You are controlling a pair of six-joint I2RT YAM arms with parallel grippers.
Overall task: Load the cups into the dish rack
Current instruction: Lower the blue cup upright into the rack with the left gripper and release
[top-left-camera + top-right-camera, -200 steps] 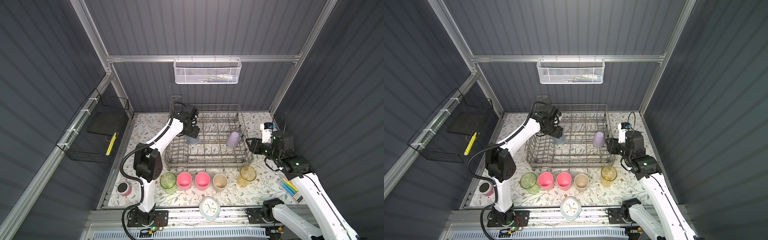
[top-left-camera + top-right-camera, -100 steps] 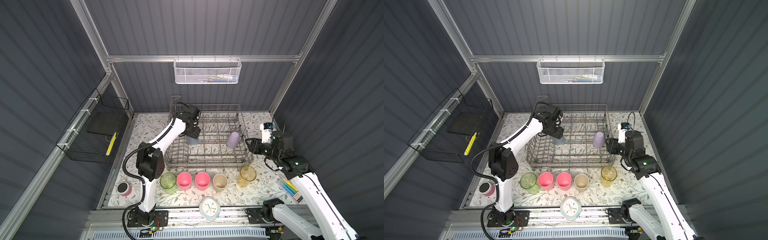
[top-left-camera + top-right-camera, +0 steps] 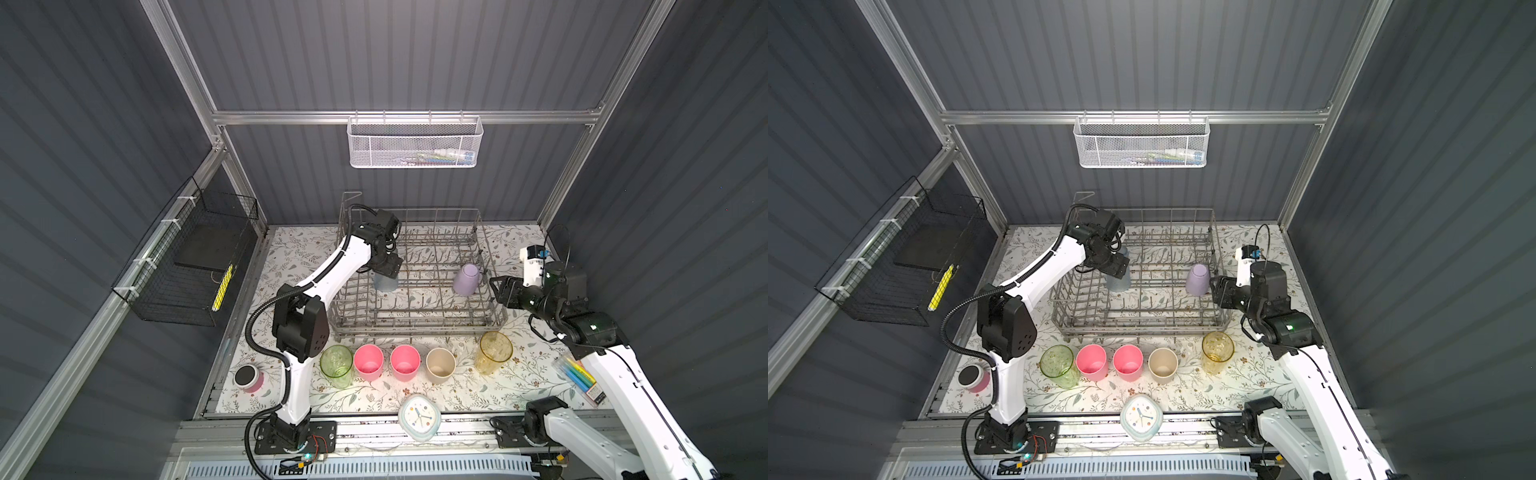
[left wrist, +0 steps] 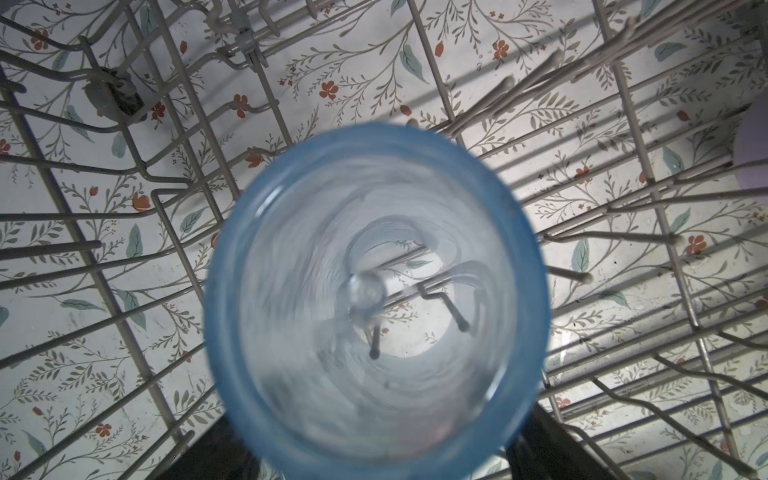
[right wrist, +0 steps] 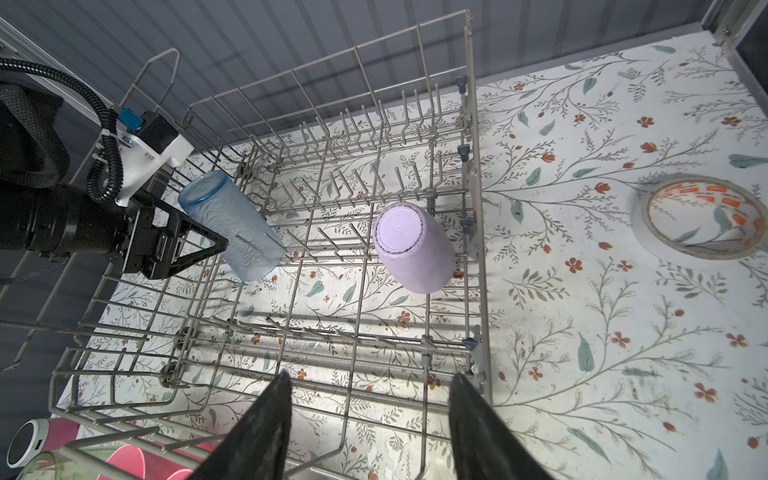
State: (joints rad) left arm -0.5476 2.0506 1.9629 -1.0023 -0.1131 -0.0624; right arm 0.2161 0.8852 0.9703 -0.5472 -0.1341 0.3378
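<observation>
- The left fingers [image 5: 218,245] are set on either side of the blue cup [image 5: 230,224]. Whether the cup is pressed or merely flanked cannot be told (the far finger is hidden behind it in the right wrist view).
- The blue cup is seen mouth down and tilted over tines in the left part of the dish rack [image 3: 415,324]. Tines show through its base in the left wrist view.
- The right fingers [image 5: 266,432] are held apart with nothing between them, just by the rack's right wall.
- The lavender cup [image 5: 415,253] is found inside the rack, mouth down and leaning. It is close to that right wall and well apart from the blue cup.
- Outside the rack, a row is formed on the counter [image 3: 519,374] along the rack's front: green cup [image 3: 336,365], pink cup [image 3: 368,362], second pink cup [image 3: 404,362], beige cup [image 3: 440,365] and yellow cup [image 3: 494,351]. All are upright with mouths up.
</observation>
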